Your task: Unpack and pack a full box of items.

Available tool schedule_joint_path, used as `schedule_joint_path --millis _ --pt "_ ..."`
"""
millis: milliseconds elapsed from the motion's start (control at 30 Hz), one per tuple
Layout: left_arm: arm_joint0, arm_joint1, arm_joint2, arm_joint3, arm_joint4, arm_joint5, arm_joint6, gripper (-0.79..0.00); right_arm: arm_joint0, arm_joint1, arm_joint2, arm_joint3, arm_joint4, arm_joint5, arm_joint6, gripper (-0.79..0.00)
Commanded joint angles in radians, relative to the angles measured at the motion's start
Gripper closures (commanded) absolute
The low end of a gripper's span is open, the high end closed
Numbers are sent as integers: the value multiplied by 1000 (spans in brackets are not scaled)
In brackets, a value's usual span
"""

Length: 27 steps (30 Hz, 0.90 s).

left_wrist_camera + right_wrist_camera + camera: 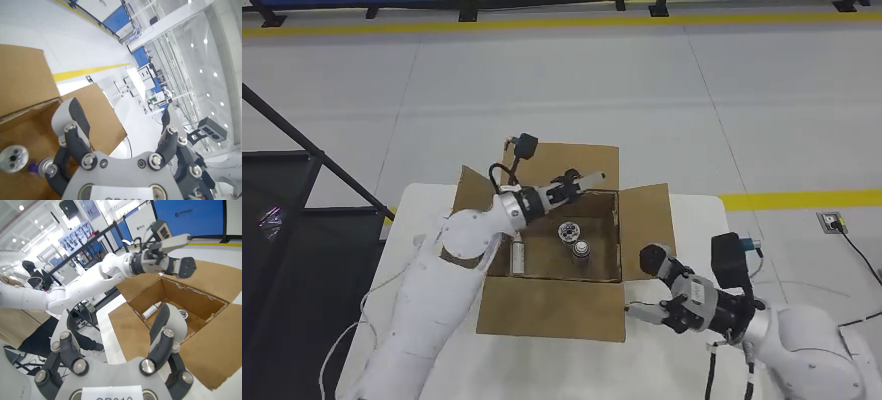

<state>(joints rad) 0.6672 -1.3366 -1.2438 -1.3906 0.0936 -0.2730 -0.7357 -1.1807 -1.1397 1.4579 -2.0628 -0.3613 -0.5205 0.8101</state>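
Observation:
An open cardboard box (552, 300) stands on the white table (697, 215) with its flaps folded out. Inside lie a white spray bottle (519, 257), a silver can top (568, 232) and a second can (581, 250). My left gripper (582, 187) hangs open and empty over the box's far edge. In the left wrist view its fingers (77, 113) are spread above the box (28, 75), with the can top (14, 158) below. My right gripper (642, 285) is open and empty beside the box's right flap. The right wrist view shows the box (211, 332), the bottle (152, 309) and the left gripper (188, 253).
A black frame with dark cloth (282, 230) stands left of the table. Bare table surface lies to the right of the box (692, 350) and along its left side (417, 210). A yellow floor line (802, 200) runs behind.

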Motion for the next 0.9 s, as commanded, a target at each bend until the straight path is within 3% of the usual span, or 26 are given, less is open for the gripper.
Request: schedule_joint_path --millis 0,67,133,267,333,667,867 --pt "166 28 -150 -236 3 57 -41 -785 85 -6 -95 27 -66 47 26 -785" --pt "297 49 -271 -389 -16 85 -72 -785 191 -17 -196 86 -155 118 45 -785" --pt "368 58 -340 -455 -31 90 -75 -785 261 -27 -268 134 -208 162 48 -785" --pt "490 71 -458 -537 -83 70 -67 -785 412 -55 -414 270 -380 291 40 -785" --pt "531 76 -495 -552 -98 60 -66 -785 440 -63 -448 306 -391 320 55 -785" --pt "543 78 -505 -555 -92 57 -70 -785 440 -63 -463 310 -424 323 63 -785" --pt "544 79 -499 -515 -131 88 2 -785 570 -114 -659 459 -689 565 141 -785"
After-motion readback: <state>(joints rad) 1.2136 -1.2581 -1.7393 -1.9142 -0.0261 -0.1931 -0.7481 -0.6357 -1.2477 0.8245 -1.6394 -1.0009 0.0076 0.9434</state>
